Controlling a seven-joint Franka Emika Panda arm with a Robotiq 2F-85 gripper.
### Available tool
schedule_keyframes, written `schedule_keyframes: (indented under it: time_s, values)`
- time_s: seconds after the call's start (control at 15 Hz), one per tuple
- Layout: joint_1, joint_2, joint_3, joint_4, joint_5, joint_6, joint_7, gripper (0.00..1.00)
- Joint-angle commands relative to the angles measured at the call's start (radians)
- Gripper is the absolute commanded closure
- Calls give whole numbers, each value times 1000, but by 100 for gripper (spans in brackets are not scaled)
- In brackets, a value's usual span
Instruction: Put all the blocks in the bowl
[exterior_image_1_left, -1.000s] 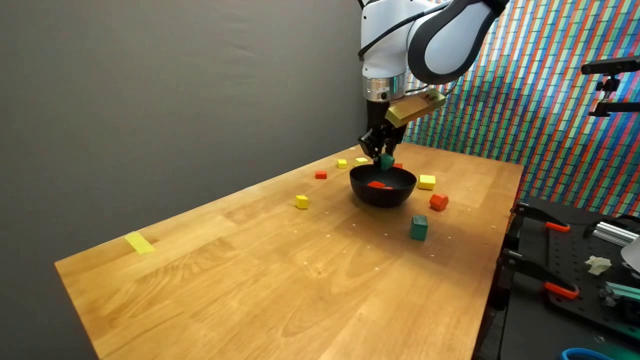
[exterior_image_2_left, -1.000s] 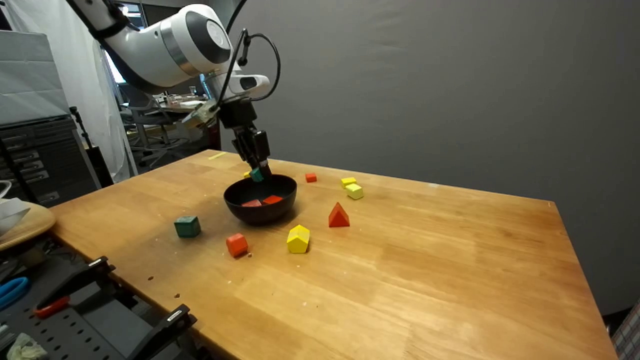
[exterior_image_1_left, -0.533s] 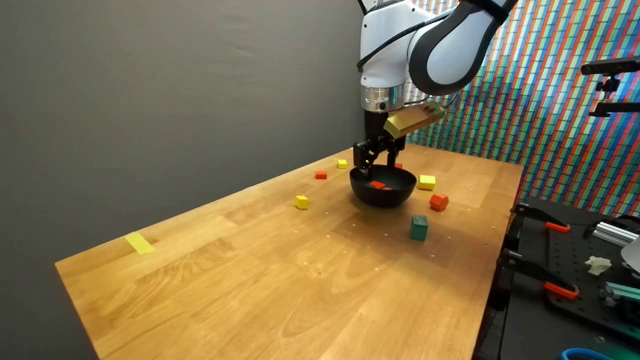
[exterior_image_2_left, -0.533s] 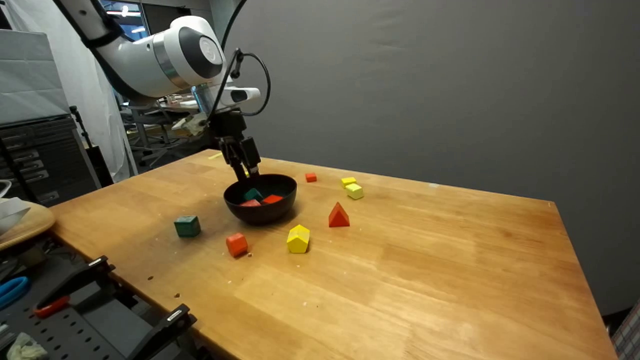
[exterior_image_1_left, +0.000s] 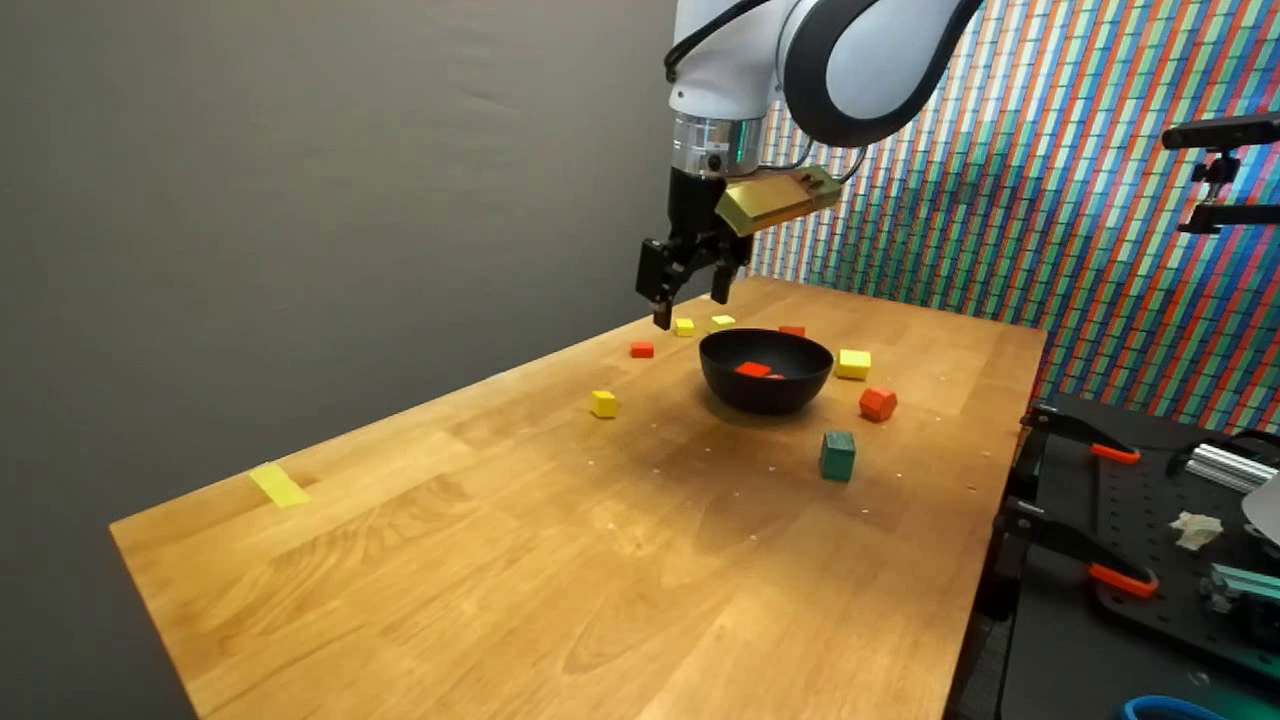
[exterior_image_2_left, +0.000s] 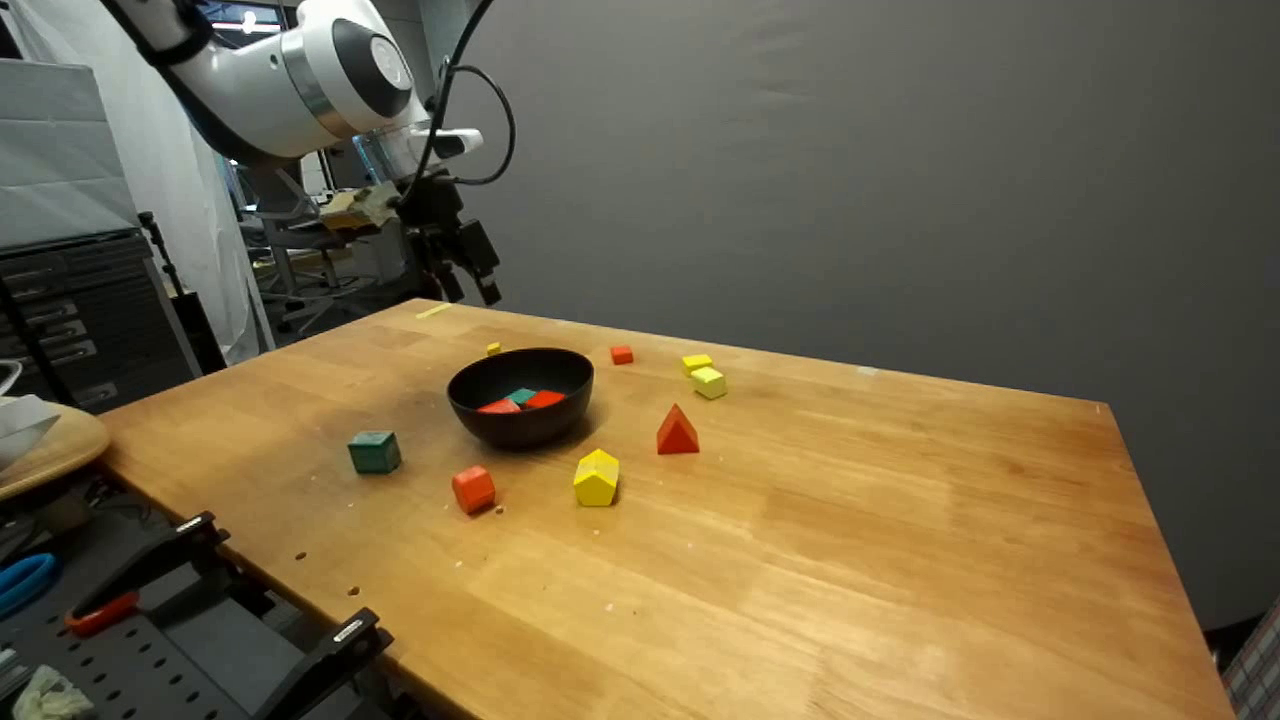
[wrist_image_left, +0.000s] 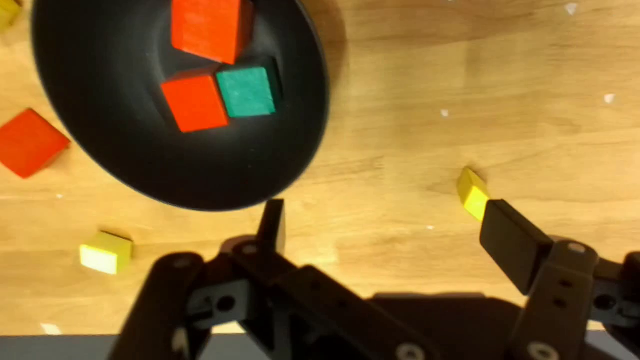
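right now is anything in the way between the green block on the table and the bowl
In both exterior views, nothing visible stands between that green block and the bowl. The red block nearby lies off to one side, so lifting over the bowl's wall should likely do.

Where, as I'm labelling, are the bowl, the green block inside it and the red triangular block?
Bowl (exterior_image_2_left: 518, 431): in an exterior view, on its outer wall.
Green block (wrist_image_left: 246, 92) in the bowl: in the wrist view, on its upper face.
Red triangular block (exterior_image_2_left: 678, 436): in an exterior view, on its triangular face.
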Motion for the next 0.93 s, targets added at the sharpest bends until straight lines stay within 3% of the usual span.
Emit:
schedule_keyframes:
  time_s: [0.0,0.47,0.53,0.6,0.87]
  values:
    - [-19,135,35,140,60,81,-118,0]
    - [-21,382,61,384,271,76,-347,0]
    - [-21,405,62,407,295,66,-370,25]
    - [-17,426,58,428,313,57,-385,26]
    - [2,476,26,474,333,17,-405,58]
